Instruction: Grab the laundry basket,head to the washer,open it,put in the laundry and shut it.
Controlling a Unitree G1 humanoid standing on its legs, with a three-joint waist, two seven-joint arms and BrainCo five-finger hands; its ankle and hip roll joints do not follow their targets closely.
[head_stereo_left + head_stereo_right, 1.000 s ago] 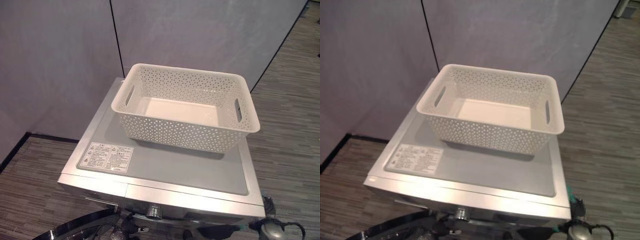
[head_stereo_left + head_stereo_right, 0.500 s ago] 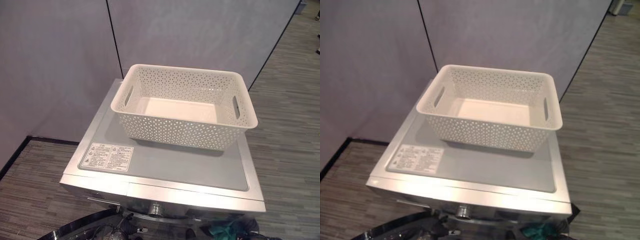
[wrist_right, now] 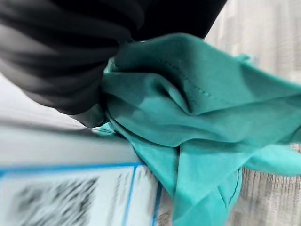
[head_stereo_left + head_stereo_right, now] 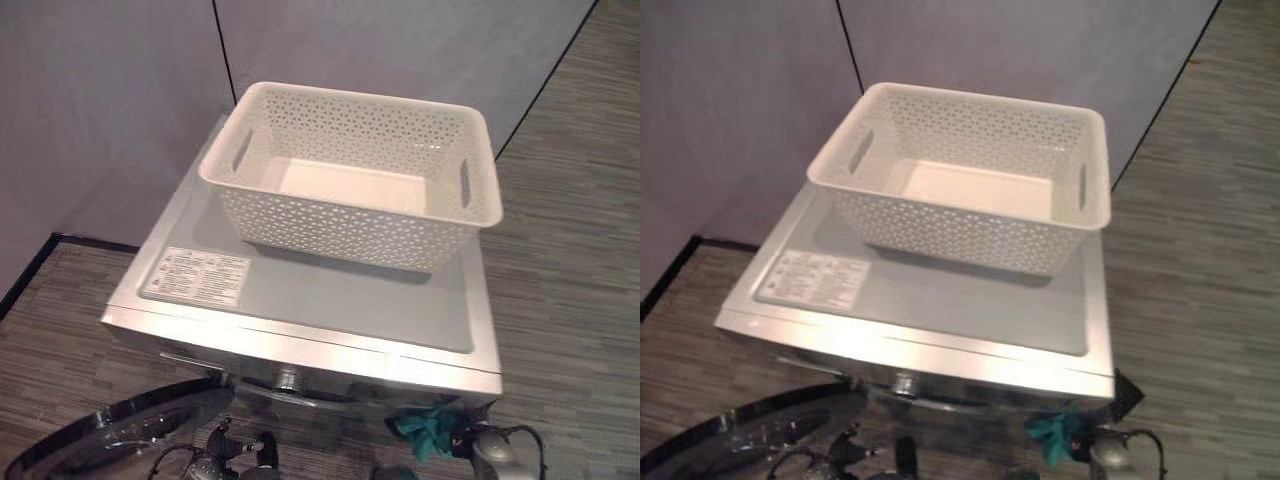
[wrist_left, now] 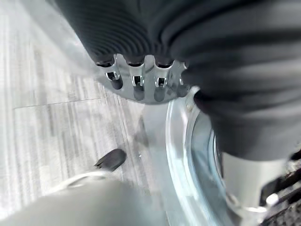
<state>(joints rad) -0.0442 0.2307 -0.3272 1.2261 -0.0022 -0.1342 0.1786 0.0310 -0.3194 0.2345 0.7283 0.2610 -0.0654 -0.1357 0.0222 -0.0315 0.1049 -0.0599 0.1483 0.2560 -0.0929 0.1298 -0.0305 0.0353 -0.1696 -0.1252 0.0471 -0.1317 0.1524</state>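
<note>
A white perforated laundry basket (image 4: 352, 176) stands empty on top of the silver washer (image 4: 330, 300). The washer's round glass door (image 4: 110, 448) hangs open at the lower left, and its chrome rim (image 5: 178, 141) shows in the left wrist view just past my left hand (image 5: 141, 42). My right hand (image 3: 56, 61) is shut on a bunched teal cloth (image 3: 188, 122). That teal cloth (image 4: 425, 428) hangs right in front of the washer's front, under its right corner (image 4: 1052, 436).
Grey partition walls (image 4: 110, 100) stand close behind and to the left of the washer. Striped grey floor (image 4: 570, 250) lies open to the right. A white label (image 4: 196, 276) is stuck on the washer's top.
The camera has tipped down, so more of the open door shows. My right hand has brought the teal cloth down and leftward, closer to the washer's front.
</note>
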